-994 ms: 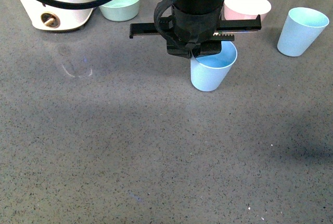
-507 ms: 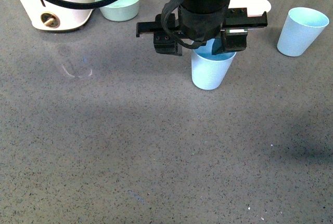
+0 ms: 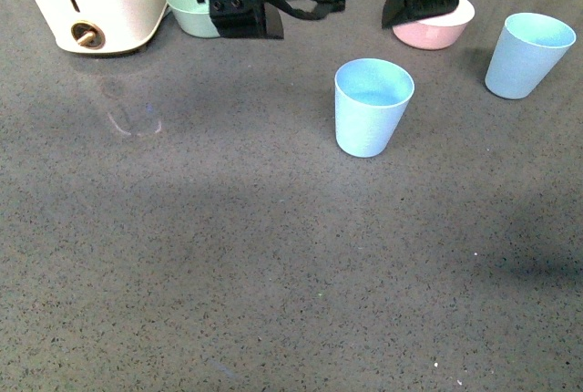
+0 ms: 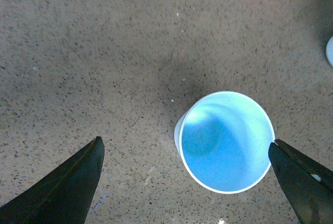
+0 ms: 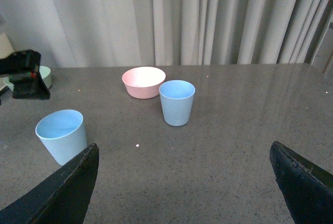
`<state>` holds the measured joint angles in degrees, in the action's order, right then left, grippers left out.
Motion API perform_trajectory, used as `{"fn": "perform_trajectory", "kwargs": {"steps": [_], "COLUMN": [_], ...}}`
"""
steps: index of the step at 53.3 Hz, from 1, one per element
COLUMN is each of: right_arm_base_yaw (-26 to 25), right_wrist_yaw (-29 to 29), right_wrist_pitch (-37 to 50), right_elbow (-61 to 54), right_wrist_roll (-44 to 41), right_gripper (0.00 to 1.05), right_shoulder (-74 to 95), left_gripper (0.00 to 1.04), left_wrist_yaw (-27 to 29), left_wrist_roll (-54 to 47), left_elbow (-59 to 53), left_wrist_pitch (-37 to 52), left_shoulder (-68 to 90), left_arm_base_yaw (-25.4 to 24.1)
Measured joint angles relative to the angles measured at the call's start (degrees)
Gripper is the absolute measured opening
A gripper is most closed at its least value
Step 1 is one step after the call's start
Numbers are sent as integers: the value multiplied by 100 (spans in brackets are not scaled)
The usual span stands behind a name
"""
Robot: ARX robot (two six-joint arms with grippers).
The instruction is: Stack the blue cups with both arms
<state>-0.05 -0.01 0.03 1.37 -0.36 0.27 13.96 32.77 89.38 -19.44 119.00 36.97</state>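
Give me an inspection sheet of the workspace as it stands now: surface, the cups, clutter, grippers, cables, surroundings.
Surface: grey speckled table, no spill seen.
Job's things: two blue cups, both upright, apart, not stacked. The near cup stands free mid-table. The far cup stands at the right, near the pink bowl.
Clutter: pink bowl, green bowl and white appliance along the back.
Grippers: left gripper open, high over the near cup, holding nothing. Right gripper open, empty.
Cables: black cable loops at the left gripper, off the table.
Surroundings: grey curtain behind the table.
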Motion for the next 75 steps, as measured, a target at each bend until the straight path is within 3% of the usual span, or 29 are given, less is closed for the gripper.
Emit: {"fn": "perform_trajectory", "kwargs": {"steps": [11, 18, 23, 28, 33, 39, 44, 70, 75], "right_arm_base_yaw": [0, 0, 0, 0, 0, 0, 0, 0, 0], "right_wrist_yaw": [0, 0, 0, 4, 2, 0, 2, 2, 0], "right_wrist_pitch": [0, 0, 0, 0, 0, 0, 0, 0, 0], "right_elbow": [0, 0, 0, 0, 0, 0, 0, 0, 0], "right_wrist_roll": [0, 0, -2, 0, 0, 0, 0, 0, 0], "right_gripper": [96, 96, 96, 96, 96, 96, 96, 96, 96], "right_shoulder": [0, 0, 0, 0, 0, 0, 0, 0, 0], "left_gripper": [96, 94, 78, 62, 45, 18, 2, 2, 2], "left_wrist_yaw": [131, 503, 1346, 1224, 931, 496, 205, -680, -789], "left_wrist_roll": [-151, -348, -1519, -2481, -2920, -3130, -3163, -3215, -3215], "left_elbow": [-841, -1316, -2588, -3954, -5051, -6201, -6752, -8238, -8505], "left_wrist_pitch": [872, 1462, 4186, 6192, 7226, 7497, 7530, 6948, 7171], "left_shoulder": [-866, -1246, -1591, -2118, -2824, -3617, -4037, -6131, -6260], "left_arm_base_yaw": [-269, -481, -667, -964, -1320, -1799, -2033, -2948, -3073]}}
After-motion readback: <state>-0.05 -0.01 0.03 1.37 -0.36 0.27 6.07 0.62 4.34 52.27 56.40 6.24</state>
